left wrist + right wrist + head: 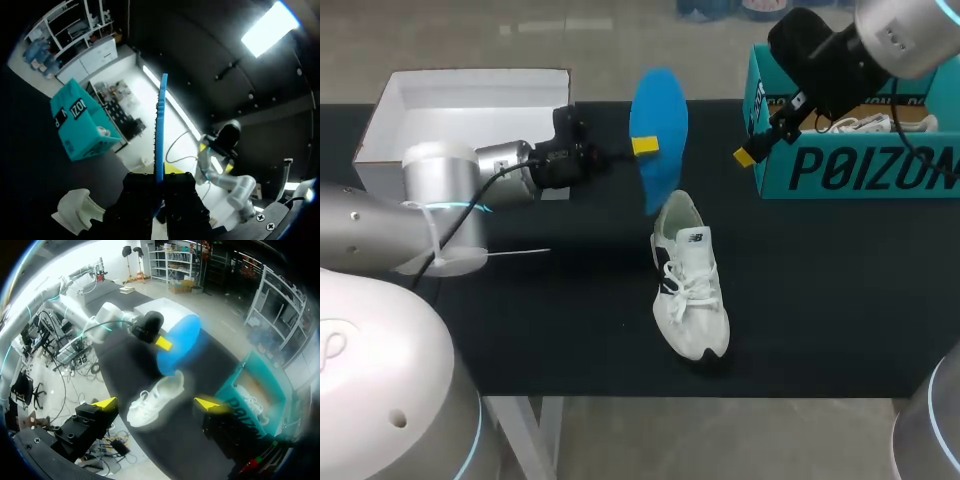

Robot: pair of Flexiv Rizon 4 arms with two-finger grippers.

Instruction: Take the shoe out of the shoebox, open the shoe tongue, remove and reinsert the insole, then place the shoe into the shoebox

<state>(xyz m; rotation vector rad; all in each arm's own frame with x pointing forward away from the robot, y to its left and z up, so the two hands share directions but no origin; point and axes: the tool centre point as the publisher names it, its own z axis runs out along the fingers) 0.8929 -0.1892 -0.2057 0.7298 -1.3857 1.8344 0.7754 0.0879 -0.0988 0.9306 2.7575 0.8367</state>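
Observation:
A white sneaker [690, 282] lies on the black table, toe toward the front edge, heel toward the back. Above its heel hangs a blue insole [658, 135], held upright with my left gripper [642, 147] shut on its edge. The left wrist view shows the insole [160, 125] edge-on between the fingers, with the sneaker [76, 210] below. My right gripper [750, 155] hovers open beside the teal shoebox [860, 165], nothing between its fingers. In the right wrist view the gripper [157, 403] stands open above the sneaker [152, 399], with the insole [177, 342] beyond.
A white box lid [460, 110] sits at the back left of the table. Another white shoe [870, 124] lies inside the teal shoebox [255, 390] at the back right. The table's front edge runs just past the sneaker's toe.

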